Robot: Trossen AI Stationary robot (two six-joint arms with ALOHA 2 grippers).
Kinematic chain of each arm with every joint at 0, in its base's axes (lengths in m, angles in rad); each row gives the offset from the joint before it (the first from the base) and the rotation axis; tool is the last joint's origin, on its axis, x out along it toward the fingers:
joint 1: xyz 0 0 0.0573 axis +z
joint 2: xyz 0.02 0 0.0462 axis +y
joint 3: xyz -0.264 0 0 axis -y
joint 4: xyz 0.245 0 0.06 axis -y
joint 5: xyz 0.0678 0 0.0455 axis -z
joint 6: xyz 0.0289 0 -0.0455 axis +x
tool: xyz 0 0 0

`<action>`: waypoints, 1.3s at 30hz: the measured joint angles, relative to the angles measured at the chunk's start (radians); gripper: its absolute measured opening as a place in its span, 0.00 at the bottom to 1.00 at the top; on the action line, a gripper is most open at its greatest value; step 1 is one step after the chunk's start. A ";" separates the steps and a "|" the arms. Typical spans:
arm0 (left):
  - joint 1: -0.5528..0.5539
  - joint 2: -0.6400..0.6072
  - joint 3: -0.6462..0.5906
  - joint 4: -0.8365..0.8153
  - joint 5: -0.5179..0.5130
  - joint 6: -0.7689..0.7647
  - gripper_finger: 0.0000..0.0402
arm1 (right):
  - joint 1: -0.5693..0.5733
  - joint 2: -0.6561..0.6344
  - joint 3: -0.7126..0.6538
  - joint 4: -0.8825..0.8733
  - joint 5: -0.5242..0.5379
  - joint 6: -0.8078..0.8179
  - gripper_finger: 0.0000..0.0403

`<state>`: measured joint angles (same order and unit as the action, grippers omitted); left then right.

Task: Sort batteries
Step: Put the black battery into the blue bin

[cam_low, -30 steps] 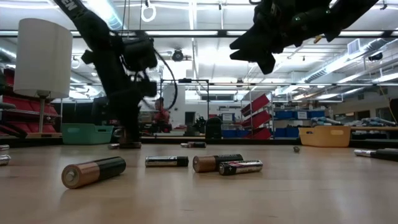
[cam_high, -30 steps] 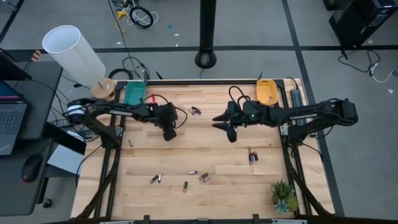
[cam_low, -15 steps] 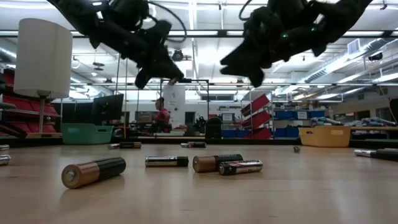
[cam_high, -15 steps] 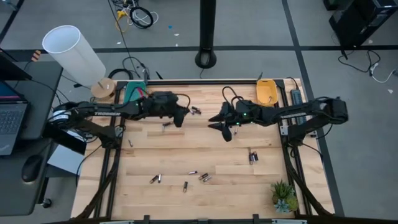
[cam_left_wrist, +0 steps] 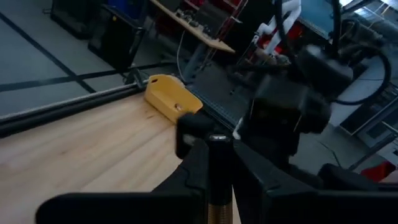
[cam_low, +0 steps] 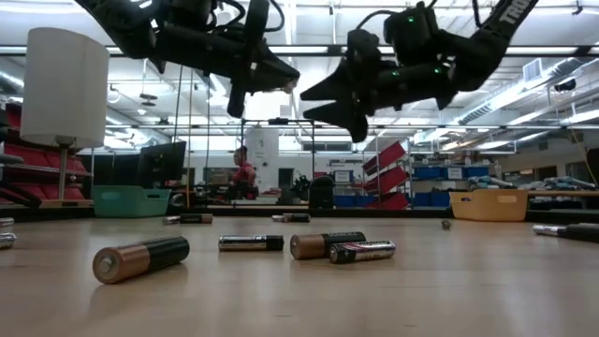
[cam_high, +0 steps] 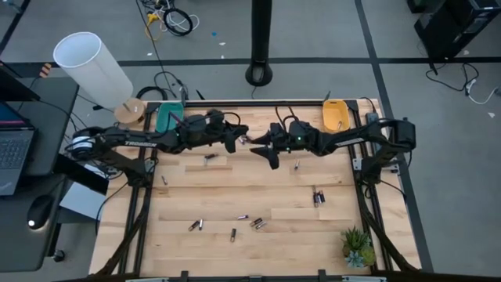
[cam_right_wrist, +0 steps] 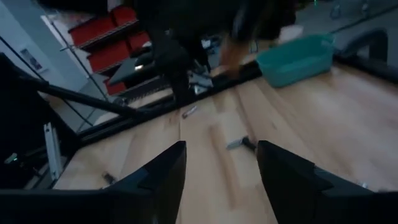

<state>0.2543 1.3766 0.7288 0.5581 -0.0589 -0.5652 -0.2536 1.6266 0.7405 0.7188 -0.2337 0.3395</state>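
While the teal tray [cam_high: 167, 119] sits at the tabletop's [cam_high: 196, 188] far left corner, contents hidden, the left pincer [cam_high: 232, 139] hangs mid-air by the far edge, clamped on a battery [cam_left_wrist: 216, 186]. Facing it, the right pincer [cam_high: 262, 148] gapes apart. Loose batteries [cam_high: 227, 225] lie along the near edge. Orange tray [cam_high: 335, 114], far right corner, contents unclear.

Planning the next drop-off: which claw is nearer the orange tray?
Right. The right claw hangs mid-table, its arm reaching in from the side of the orange tray. The left claw hovers just beyond it, closer to the teal tray.
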 joint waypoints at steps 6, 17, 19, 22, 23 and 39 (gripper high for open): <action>-0.020 0.021 0.000 0.033 -0.018 -0.014 0.12 | -0.020 0.018 0.105 -0.077 -0.003 -0.064 0.51; -0.021 0.021 0.001 0.061 -0.039 0.011 0.12 | -0.055 0.025 0.160 -0.103 -0.032 -0.098 0.41; -0.021 0.021 0.001 0.062 -0.041 0.012 0.12 | -0.055 0.025 0.160 -0.106 -0.034 -0.099 0.34; -0.021 0.021 0.001 0.059 -0.042 0.025 0.12 | -0.055 0.025 0.160 -0.111 -0.037 -0.088 0.20; -0.021 0.020 0.001 0.054 -0.042 0.034 0.12 | -0.056 0.025 0.159 -0.114 -0.042 -0.081 0.15; 0.003 0.001 0.002 0.050 -0.103 -0.007 0.50 | -0.070 0.025 0.160 -0.145 -0.093 -0.078 0.13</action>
<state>0.2571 1.3777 0.7307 0.6083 -0.1623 -0.5721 -0.3238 1.6516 0.9009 0.5735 -0.3267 0.2619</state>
